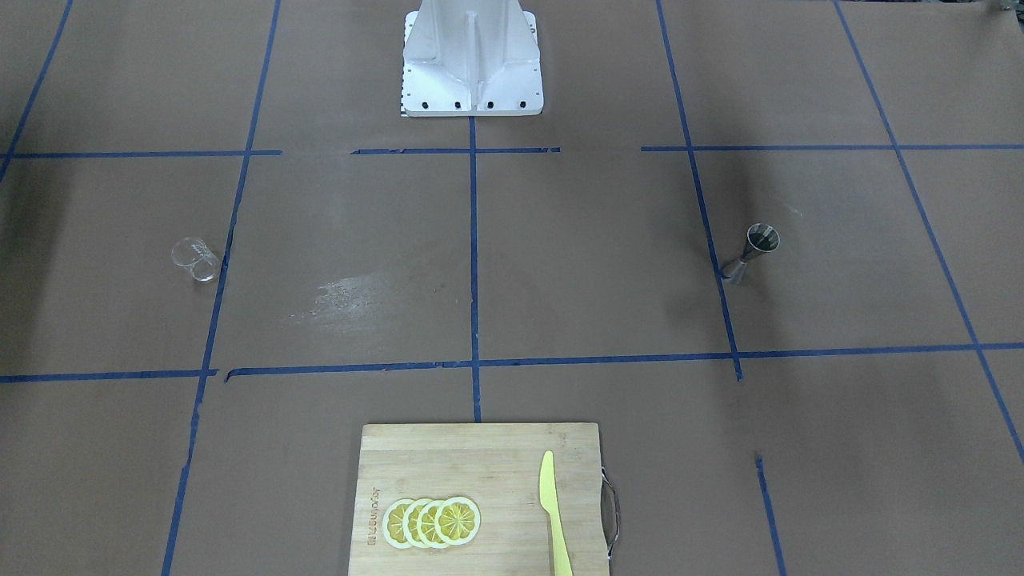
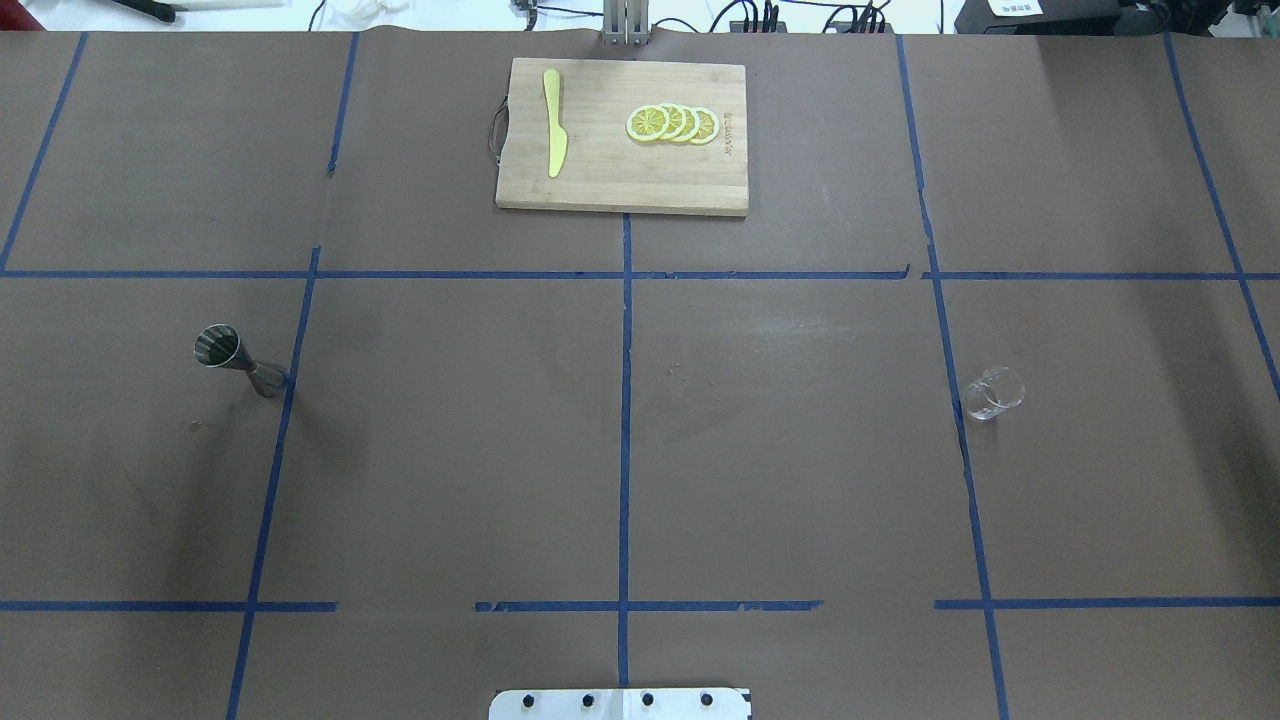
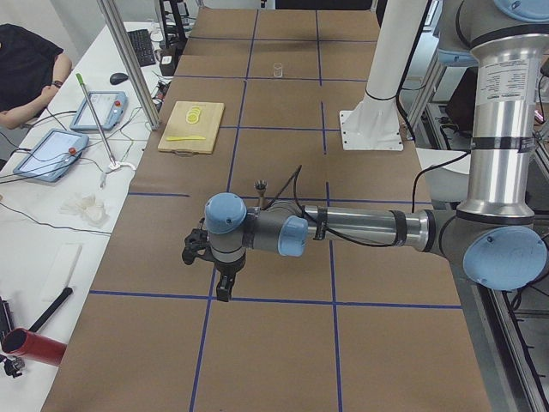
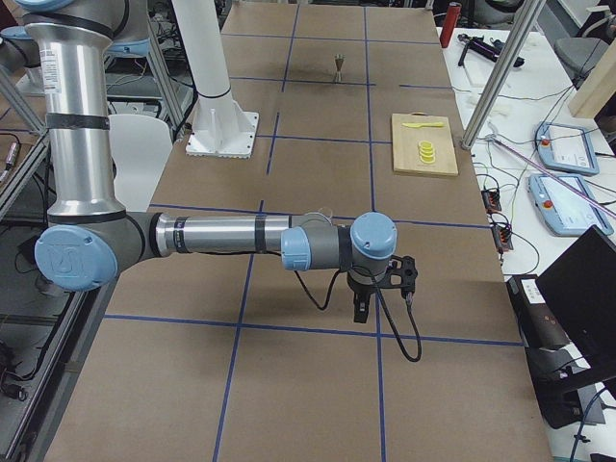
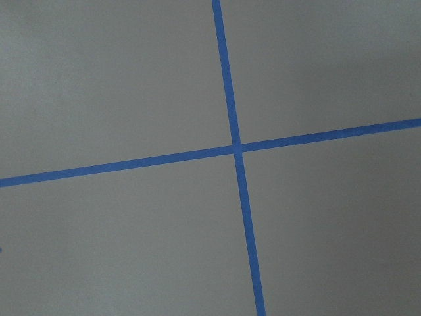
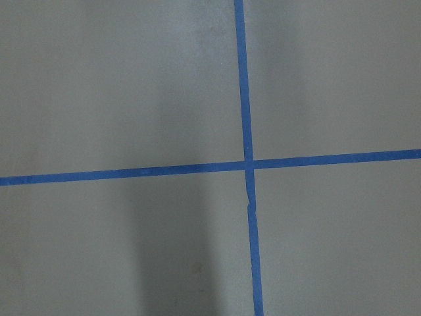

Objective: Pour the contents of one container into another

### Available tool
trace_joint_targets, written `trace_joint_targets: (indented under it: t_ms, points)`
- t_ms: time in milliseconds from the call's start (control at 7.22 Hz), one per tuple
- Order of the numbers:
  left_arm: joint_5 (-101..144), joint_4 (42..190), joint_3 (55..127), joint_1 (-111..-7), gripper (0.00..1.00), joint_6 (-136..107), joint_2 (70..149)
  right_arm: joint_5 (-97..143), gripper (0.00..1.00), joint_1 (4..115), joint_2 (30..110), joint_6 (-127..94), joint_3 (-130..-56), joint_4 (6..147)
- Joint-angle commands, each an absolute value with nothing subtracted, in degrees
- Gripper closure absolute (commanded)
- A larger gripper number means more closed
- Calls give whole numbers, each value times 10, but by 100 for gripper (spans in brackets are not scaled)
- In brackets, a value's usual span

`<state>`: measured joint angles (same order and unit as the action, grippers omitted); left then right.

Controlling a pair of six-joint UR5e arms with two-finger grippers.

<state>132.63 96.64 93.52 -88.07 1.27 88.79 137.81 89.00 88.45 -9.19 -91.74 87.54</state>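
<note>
A small clear glass cup stands upright on the brown table, on the robot's right side; it is tiny and far off in the exterior left view. The metal jigger stands upright on the robot's left side, beside a blue tape line. My left gripper hangs over the table's left end, well short of the jigger. My right gripper hangs over the right end, far from the jigger. Both grippers are open. Both wrist views hold only tape lines.
A wooden cutting board lies at the far middle edge with a yellow knife and lemon slices. The white robot base stands at the near middle. A person sits at the side desk.
</note>
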Motion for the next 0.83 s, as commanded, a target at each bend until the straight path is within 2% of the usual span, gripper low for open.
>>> trace_joint_targets:
  t_ms: [0, 693]
  points:
    - [1326, 981, 935, -881, 0, 25, 888, 1378, 0, 890, 884, -92, -917, 875]
    - [1371, 982, 938, -881, 0, 31, 889, 1378, 0, 890, 885, -93, -918, 875]
